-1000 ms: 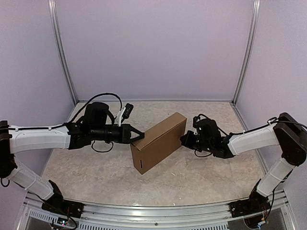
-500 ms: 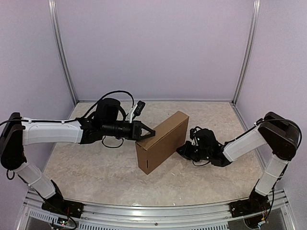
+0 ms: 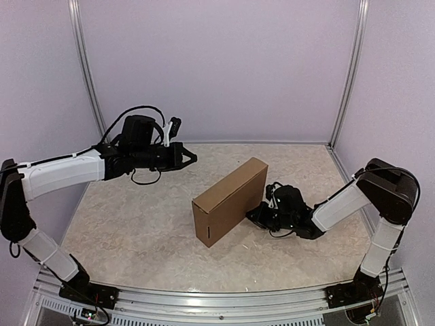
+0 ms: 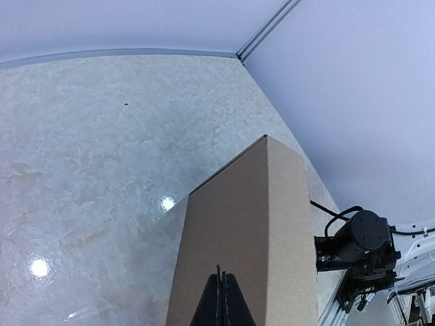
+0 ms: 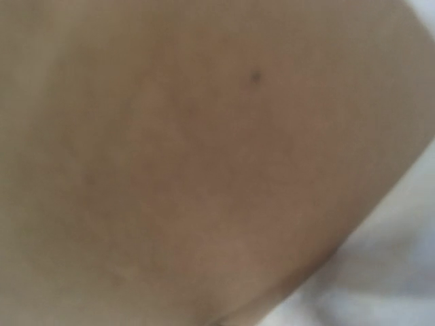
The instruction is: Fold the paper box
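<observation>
At the middle of the worktop (image 3: 136, 231) the paper box (image 3: 230, 200) stands on a long edge and looks fully closed, so folding seems all but done. Low against its side sits the right pincer (image 3: 257, 213), fingers together. The left pincer (image 3: 191, 157), likewise together, hovers well apart.

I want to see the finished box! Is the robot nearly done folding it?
Nearly, it seems. Done: the paper box is already a closed box shape, standing on its long edge. In hand: nothing is gripped; the left gripper hovers apart, shut, and the right gripper sits low against the box's side. Left: probably just laying it flat.
</observation>
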{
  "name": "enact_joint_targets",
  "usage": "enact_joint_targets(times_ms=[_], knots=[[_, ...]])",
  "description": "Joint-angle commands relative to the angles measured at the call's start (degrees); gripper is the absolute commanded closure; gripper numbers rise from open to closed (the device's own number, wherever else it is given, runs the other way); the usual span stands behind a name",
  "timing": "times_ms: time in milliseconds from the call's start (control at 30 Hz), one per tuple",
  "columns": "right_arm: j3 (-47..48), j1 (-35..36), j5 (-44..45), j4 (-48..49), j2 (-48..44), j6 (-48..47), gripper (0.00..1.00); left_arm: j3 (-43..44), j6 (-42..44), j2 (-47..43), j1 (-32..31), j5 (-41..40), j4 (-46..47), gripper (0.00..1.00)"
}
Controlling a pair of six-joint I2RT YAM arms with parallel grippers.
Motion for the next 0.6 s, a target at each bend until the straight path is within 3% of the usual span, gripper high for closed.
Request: enact_joint_targets(times_ms=[0,333,567], knots=[[0.57,1.83,0.62,1.64,1.77,1.34,1.00,2.24,-0.26,6.06,0.46,-0.05,-4.10,1.00],[5.44,3.18,-0.91,2.95,7.26,3.87,1.00,6.02,-0.11,10.92,-4.21,0.81,-6.02,1.00],[15.90,4.02,-3.23,2.66,14.52,4.73,1.00,4.97,-1.13,10.06,-7.46,0.79,-4.84,1.00]])
